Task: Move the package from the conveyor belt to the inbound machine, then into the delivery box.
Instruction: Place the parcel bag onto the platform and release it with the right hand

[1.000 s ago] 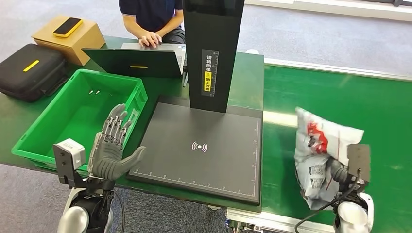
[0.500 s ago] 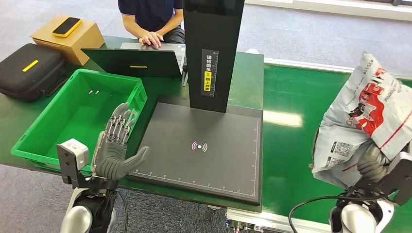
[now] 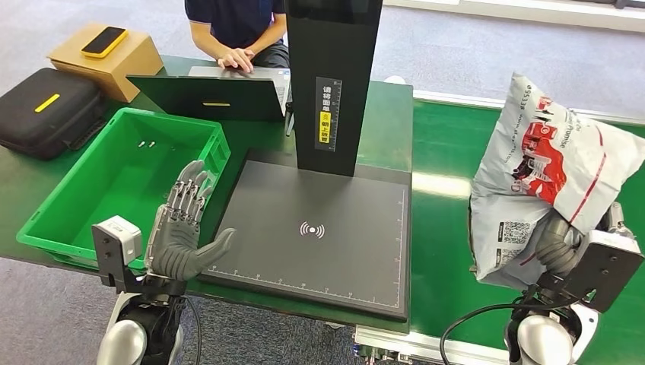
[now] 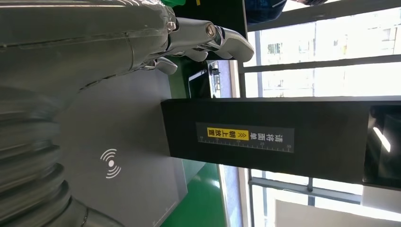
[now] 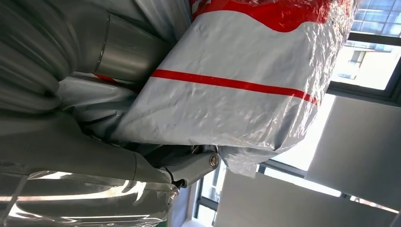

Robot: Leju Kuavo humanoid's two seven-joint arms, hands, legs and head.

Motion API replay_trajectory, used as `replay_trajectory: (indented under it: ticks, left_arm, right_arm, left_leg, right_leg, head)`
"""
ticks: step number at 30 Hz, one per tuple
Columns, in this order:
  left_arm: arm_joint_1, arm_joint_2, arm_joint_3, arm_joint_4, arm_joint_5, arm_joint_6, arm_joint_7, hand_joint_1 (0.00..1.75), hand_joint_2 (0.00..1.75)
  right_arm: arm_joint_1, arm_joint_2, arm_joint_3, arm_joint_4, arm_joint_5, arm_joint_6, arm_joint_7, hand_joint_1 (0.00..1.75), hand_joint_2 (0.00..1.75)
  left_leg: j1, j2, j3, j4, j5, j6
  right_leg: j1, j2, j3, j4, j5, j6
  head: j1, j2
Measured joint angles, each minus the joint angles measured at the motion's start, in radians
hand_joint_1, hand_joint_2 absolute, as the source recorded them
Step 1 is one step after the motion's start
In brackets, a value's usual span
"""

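Observation:
The package (image 3: 541,176) is a grey plastic mailer bag with red print, held up above the green conveyor belt (image 3: 456,144) at the right. My right hand (image 3: 557,245) grips it from below, its thumb pressed into the bag (image 5: 236,90). The inbound machine has a flat black scan plate (image 3: 319,236) with a white signal mark and a black upright column (image 3: 331,84); the column (image 4: 265,137) also faces my left wrist. The green delivery box (image 3: 114,179) stands left of the plate. My left hand (image 3: 181,228) hovers open between box and plate, fingers (image 4: 208,38) spread.
A person (image 3: 236,30) sits at the far side typing on a laptop (image 3: 217,95). A black case (image 3: 46,110) and a cardboard box (image 3: 106,53) with a yellow phone lie at the far left. The table's near edge runs just below the plate.
My right hand has lifted the package off the belt, swung it up to the right, then shifted it slightly left toward the plate. The left hand has barely moved.

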Motion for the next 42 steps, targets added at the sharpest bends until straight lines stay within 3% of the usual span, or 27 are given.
replay_trajectory:
  ticks: [3, 6, 11, 15, 19, 23, 28, 34, 38, 42]
  left_arm:
    - [-0.001, 0.0, 0.0, 0.001, 0.001, 0.0, -0.004, 0.0, 1.75]
    - [-0.011, 0.002, -0.001, 0.01, 0.008, 0.001, -0.019, 0.0, 1.75]
    - [-0.041, 0.01, -0.003, 0.036, 0.026, -0.007, -0.039, 0.0, 1.75]
    - [-0.053, 0.013, -0.007, 0.053, 0.034, -0.027, -0.046, 0.0, 1.75]
    - [-0.064, 0.013, -0.02, 0.067, 0.042, -0.037, -0.049, 0.0, 1.75]
    - [-0.07, 0.013, -0.025, 0.071, 0.048, -0.037, -0.04, 0.0, 1.75]
    - [-0.074, 0.013, -0.025, 0.071, 0.052, -0.037, -0.031, 0.0, 1.75]
    - [-0.076, 0.013, -0.025, 0.073, 0.052, -0.037, -0.029, 0.0, 1.75]
    - [-0.077, 0.013, -0.025, 0.073, 0.051, -0.037, -0.026, 0.0, 1.75]
    - [-0.074, 0.013, -0.025, 0.073, 0.047, -0.034, -0.021, 0.0, 1.75]
  right_arm:
    - [-0.001, -0.006, 0.01, 0.001, 0.036, 0.008, 0.0, 1.75, 1.75]
    - [-0.025, -0.05, 0.085, 0.023, 0.217, 0.052, 0.01, 1.75, 1.75]
    - [-0.163, -0.165, 0.352, 0.169, 0.531, 0.117, 0.037, 1.75, 1.75]
    - [-0.33, -0.212, 0.628, 0.338, 0.61, 0.195, 0.046, 1.75, 1.75]
    - [-0.463, -0.19, 0.874, 0.551, 0.599, 0.197, 0.033, 1.75, 1.75]
    - [-0.521, -0.149, 1.023, 0.716, 0.583, 0.131, 0.02, 1.75, 1.75]
    - [-0.552, -0.117, 1.109, 0.801, 0.574, 0.125, 0.036, 1.75, 1.75]
    - [-0.573, -0.105, 1.146, 0.839, 0.569, 0.137, 0.044, 1.75, 1.75]
    - [-0.58, -0.1, 1.157, 0.857, 0.575, 0.142, 0.088, 0.05, 1.75]
    - [-0.578, -0.095, 1.155, 0.868, 0.557, 0.11, 0.148, 0.0, 1.75]
  left_leg:
    - [0.0, 0.0, 0.0, 0.0, 0.0, 0.0]
    - [0.0, 0.001, 0.0, 0.0, 0.0, 0.0]
    - [0.0, 0.002, 0.0, 0.0, 0.002, -0.001]
    - [0.0, 0.002, 0.0, 0.0, 0.002, -0.001]
    - [0.0, 0.001, 0.0, 0.0, 0.002, -0.001]
    - [0.0, 0.0, -0.001, 0.0, 0.002, -0.001]
    - [0.0, 0.001, 0.0, 0.0, 0.002, -0.001]
    - [0.0, 0.001, 0.001, 0.0, 0.002, -0.001]
    - [0.0, 0.001, 0.002, 0.0, 0.002, -0.001]
    - [0.0, 0.001, 0.002, 0.0, 0.002, -0.001]
  right_leg:
    - [0.0, 0.0, 0.0, 0.0, 0.0, 0.0]
    - [0.0, 0.001, 0.0, 0.001, 0.0, 0.0]
    - [0.001, 0.002, 0.0, 0.002, 0.002, -0.001]
    - [0.001, 0.002, -0.001, 0.003, 0.002, -0.001]
    - [0.001, 0.001, -0.001, 0.003, 0.002, -0.001]
    - [0.001, 0.0, -0.002, 0.003, 0.001, -0.001]
    - [0.0, 0.001, -0.002, 0.003, 0.001, -0.002]
    - [0.0, 0.001, -0.001, 0.003, 0.001, -0.002]
    - [0.001, 0.001, 0.0, 0.003, 0.002, -0.002]
    - [0.001, 0.001, 0.0, 0.003, 0.002, -0.002]
  head:
    - [0.0, 0.0]
    - [0.0, 0.0]
    - [0.0, 0.0]
    - [0.0, 0.0]
    - [0.0, 0.0]
    - [0.0, 0.0]
    - [0.0, 0.0]
    - [0.0, 0.0]
    - [0.0, 0.0]
    - [0.0, 0.0]
